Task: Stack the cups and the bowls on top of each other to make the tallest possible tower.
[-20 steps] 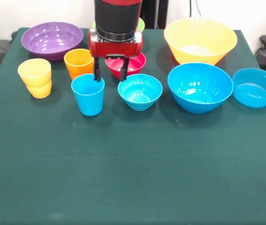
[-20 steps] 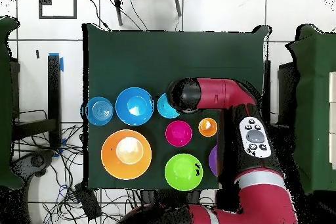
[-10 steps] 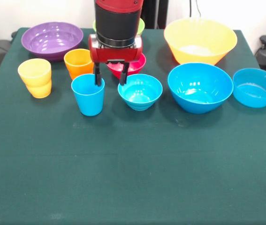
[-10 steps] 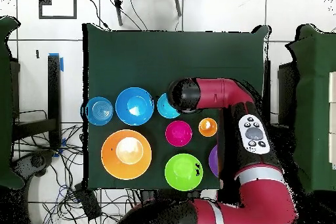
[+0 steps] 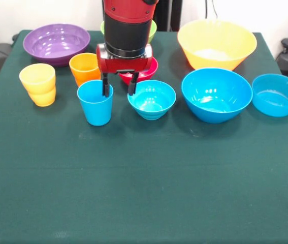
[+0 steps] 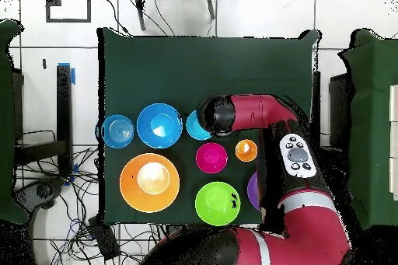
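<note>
Green table (image 5: 144, 193): gripper (image 5: 117, 91) straddles blue cup (image 5: 95, 104) rim.

The red and black arm (image 5: 127, 25) hangs straight down from twelve o'clock. Its gripper (image 5: 118, 90) points downward, its two dark fingers (image 5: 105, 87) parted.

We see only slivers of the green bowl (image 5: 151, 26) and part of the red bowl (image 5: 145, 71) behind the arm (image 5: 127, 25); overhead, it covers the blue cup.
</note>
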Controlling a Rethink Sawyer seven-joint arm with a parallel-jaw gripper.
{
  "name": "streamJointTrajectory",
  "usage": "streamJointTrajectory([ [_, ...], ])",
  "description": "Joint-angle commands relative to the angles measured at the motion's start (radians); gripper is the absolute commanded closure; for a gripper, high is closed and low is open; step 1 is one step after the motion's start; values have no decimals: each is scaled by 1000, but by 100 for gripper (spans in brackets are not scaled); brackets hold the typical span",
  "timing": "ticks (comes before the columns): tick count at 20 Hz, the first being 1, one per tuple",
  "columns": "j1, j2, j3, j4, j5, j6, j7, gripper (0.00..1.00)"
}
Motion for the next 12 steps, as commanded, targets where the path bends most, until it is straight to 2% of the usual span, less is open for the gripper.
streamJointTrajectory([
  [1, -7, 31, 63, -37, -100, -23, -136, 0],
  [12, -14, 39, 69, -62, -137, -15, -150, 0],
])
